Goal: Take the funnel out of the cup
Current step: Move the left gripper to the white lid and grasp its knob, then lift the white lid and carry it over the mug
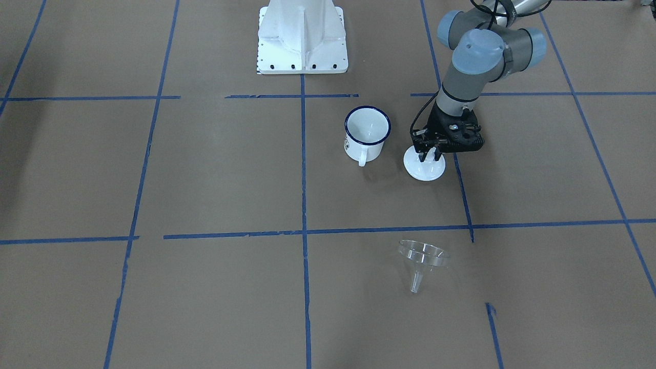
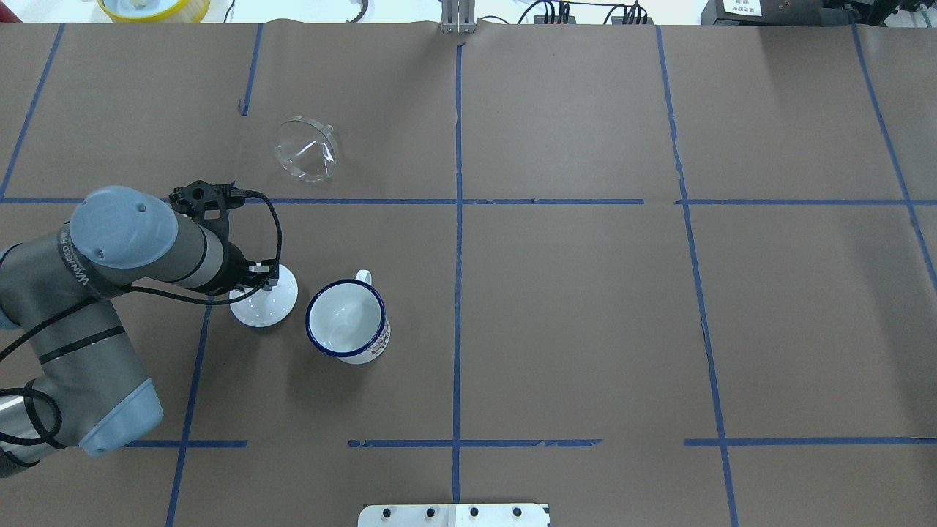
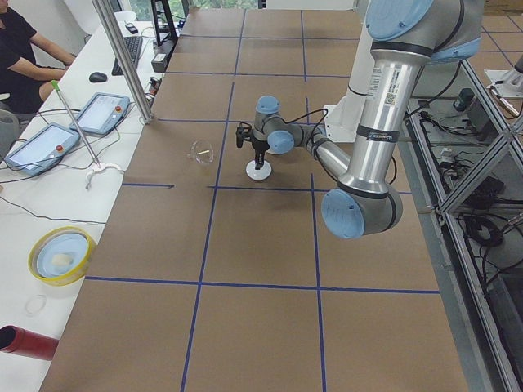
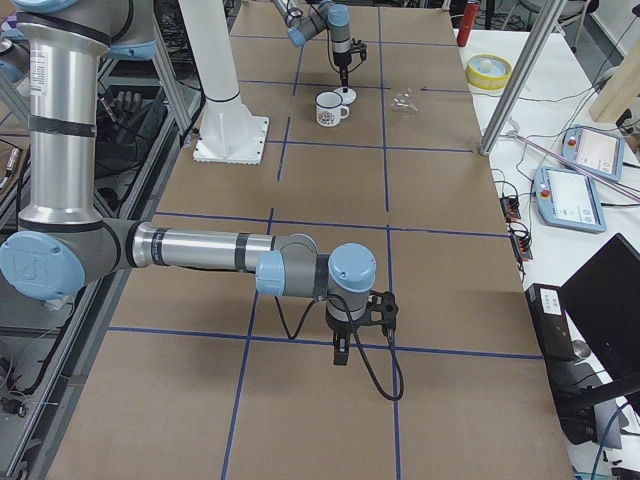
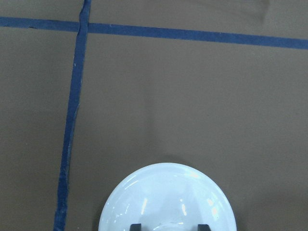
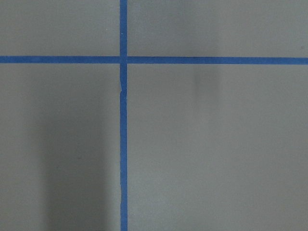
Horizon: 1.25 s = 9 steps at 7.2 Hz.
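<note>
The funnel (image 1: 421, 259) already lies well apart from the cup (image 1: 366, 133). The left gripper (image 1: 429, 155) is spread around the lid (image 1: 424, 165) knob; it should be lifted straight up. The right gripper is empty; whether it is open or closed cannot be told.

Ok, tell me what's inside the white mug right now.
Nothing: the cup shows a bare white interior. The funnel lies apart on the table. The left gripper is at the white lid beside it.

A white round lid (image 2: 265, 297) lies flat on a brown table (image 2: 585, 315) marked with blue tape lines (image 2: 458, 219) (a grid of large squares). A yellow bowl (image 3: 60, 255) sits on a white side bench.
</note>
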Tool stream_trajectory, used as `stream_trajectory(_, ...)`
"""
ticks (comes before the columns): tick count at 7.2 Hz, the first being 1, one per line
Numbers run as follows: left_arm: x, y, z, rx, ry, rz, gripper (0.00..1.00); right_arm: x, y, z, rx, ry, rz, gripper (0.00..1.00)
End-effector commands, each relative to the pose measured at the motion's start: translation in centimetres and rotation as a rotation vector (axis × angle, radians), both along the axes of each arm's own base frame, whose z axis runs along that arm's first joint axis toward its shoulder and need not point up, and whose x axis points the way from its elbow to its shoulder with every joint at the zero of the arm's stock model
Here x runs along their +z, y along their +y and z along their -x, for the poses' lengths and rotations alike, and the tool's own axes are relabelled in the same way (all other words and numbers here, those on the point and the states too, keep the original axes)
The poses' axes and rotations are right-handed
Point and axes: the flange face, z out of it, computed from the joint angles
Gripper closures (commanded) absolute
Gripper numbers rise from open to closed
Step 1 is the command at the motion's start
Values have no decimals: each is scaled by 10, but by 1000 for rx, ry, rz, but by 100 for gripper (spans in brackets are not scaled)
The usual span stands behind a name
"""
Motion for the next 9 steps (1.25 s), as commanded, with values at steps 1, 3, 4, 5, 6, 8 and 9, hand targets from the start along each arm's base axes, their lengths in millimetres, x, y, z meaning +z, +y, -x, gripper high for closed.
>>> stream_trajectory(1,-7,-1,6,-11,8,-4,100,0,0,0,0,0,0,0)
stream_trajectory(3,-35,8,40,-29,3,-4,100,0,0,0,0,0,0,0)
stream_trajectory(4,-61,0,77,-72,-6,16,100,0,0,0,0,0,0,0)
stream_trajectory(5,-92,-6,113,-112,0,38,100,0,0,0,0,0,0,0)
stream_trajectory(6,-127,4,118,-84,19,63,100,0,0,0,0,0,0,0)
stream_trajectory(8,-190,5,75,-78,30,180,100,0,0,0,0,0,0,0)
stream_trajectory(9,-196,17,43,-46,26,201,100,0,0,0,0,0,0,0)
